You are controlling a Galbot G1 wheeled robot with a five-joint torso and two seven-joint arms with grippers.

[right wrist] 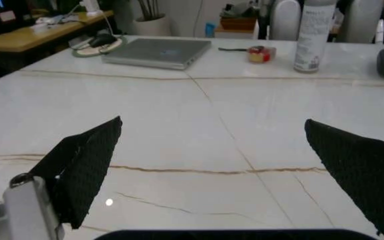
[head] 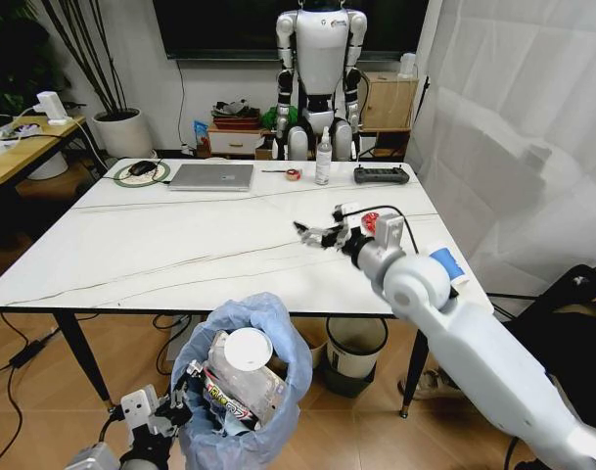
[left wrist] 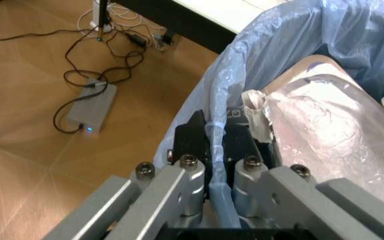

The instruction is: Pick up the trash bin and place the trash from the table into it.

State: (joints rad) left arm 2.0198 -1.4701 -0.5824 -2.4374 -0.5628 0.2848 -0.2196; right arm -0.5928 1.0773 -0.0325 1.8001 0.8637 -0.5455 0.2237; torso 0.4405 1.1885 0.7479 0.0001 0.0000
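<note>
Two claws at work: my left gripper (left wrist: 212, 150) is clamped on the bagged rim of the trash bin (head: 241, 392), light and crinkly, held below the table (head: 160, 250) edge, while my right gripper (head: 317, 234) hovers spread, empty, over the marble.

I look over a warm wooden floor (head: 43, 392) with black cables trailing across it and a grey power adapter (left wrist: 90, 108) lying there. A white wall (head: 170, 78) carries a dark screen (head: 229, 24). A wooden-topped desk (head: 23, 147) stands at the left, a potted plant (head: 121, 127) in the corner, a white curtain (head: 523, 117) on the right.
</note>
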